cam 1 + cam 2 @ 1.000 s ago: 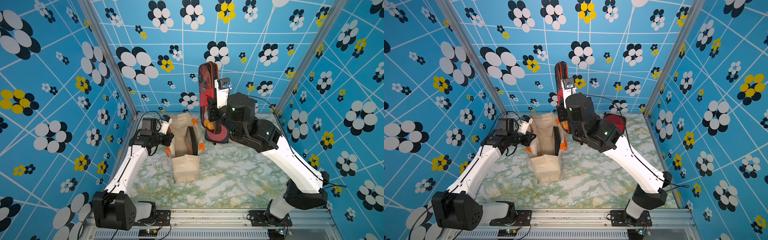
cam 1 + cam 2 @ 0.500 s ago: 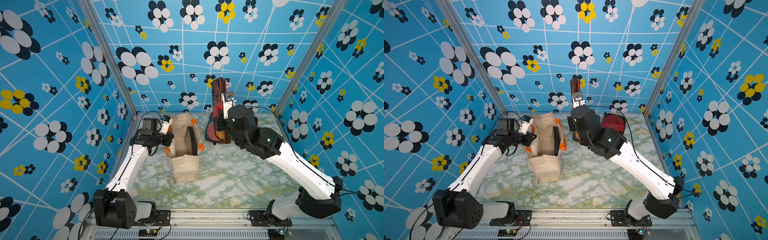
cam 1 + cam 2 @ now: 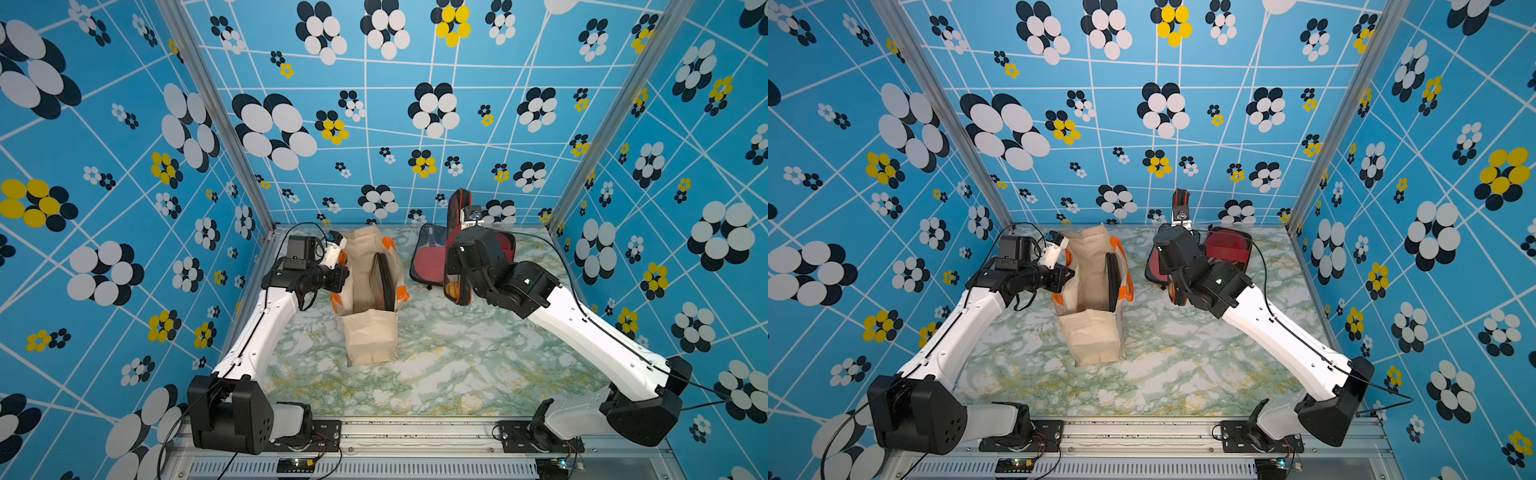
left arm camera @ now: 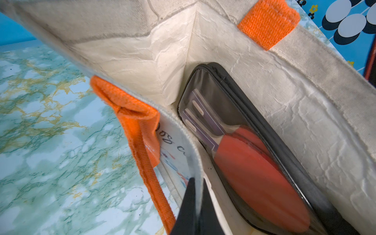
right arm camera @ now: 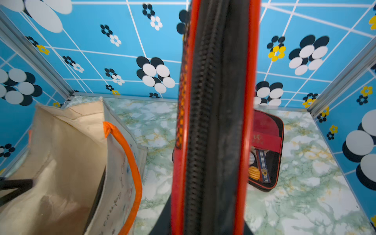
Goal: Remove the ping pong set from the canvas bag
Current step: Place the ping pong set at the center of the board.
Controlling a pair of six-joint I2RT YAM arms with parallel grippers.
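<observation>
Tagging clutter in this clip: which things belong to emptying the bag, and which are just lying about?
Job: canvas bag, rim pinched in left jaws; black case inside it; red-edged case in right jaws; two cases with red paddles on table, likely already out.
Lying about: nothing else seen.

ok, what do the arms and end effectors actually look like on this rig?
The left arm and right arm: white boxy link shells, black joint housings, thin black cables looping outside. The left end effector and right end effector have black bodies with black fingers. Small green lights glow on the right arm's black housings.
</observation>
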